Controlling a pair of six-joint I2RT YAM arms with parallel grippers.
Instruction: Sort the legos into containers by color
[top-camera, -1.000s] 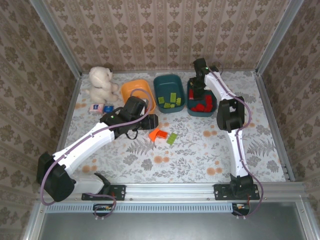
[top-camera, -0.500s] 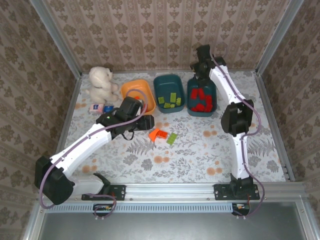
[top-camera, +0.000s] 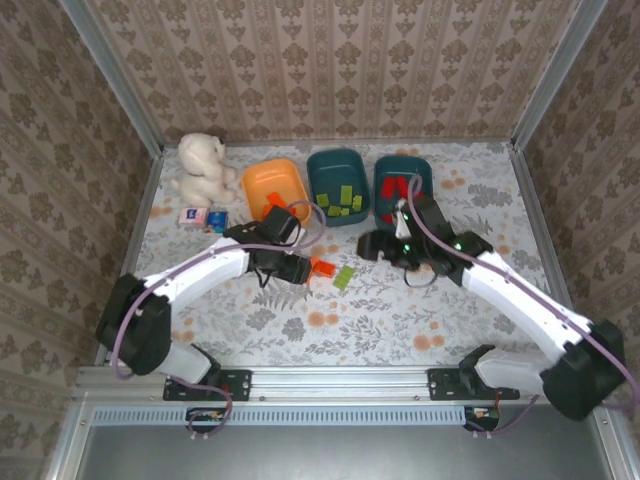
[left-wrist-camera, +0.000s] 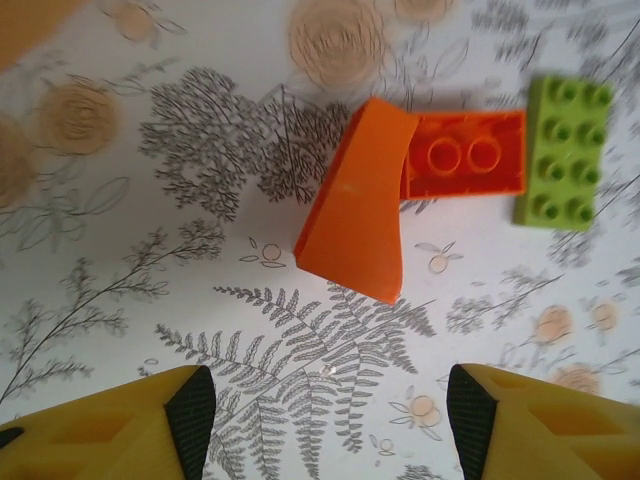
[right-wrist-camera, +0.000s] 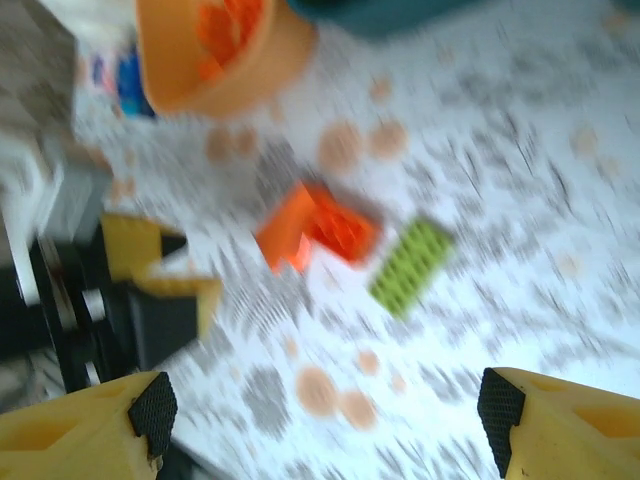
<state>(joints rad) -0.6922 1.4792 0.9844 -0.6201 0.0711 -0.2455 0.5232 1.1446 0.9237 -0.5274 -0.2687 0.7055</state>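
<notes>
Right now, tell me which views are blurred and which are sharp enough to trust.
Top view: sharp and evenly lit, soft shadows only. Left wrist view: mostly crisp, studs readable on the green brick and tubes in the orange brick's hollow underside. Right wrist view: heavily smeared, those bricks and the orange tub are just colour patches.

- A tabletop (top-camera: 485, 185) under a white cloth printed with grey ferns and orange blossoms lies in the middle.
- Beige damask-patterned wallpaper covers the back wall (top-camera: 330, 70), the left wall (top-camera: 60, 160) and the right wall (top-camera: 600, 160).
- Slanting aluminium posts (top-camera: 112, 78) stand at the back corners.
- A silver aluminium rail (top-camera: 340, 380) runs along the near edge, with a ribbed metal strip (top-camera: 340, 413) just below.
- The light is soft and even, and shadows are faint.
</notes>
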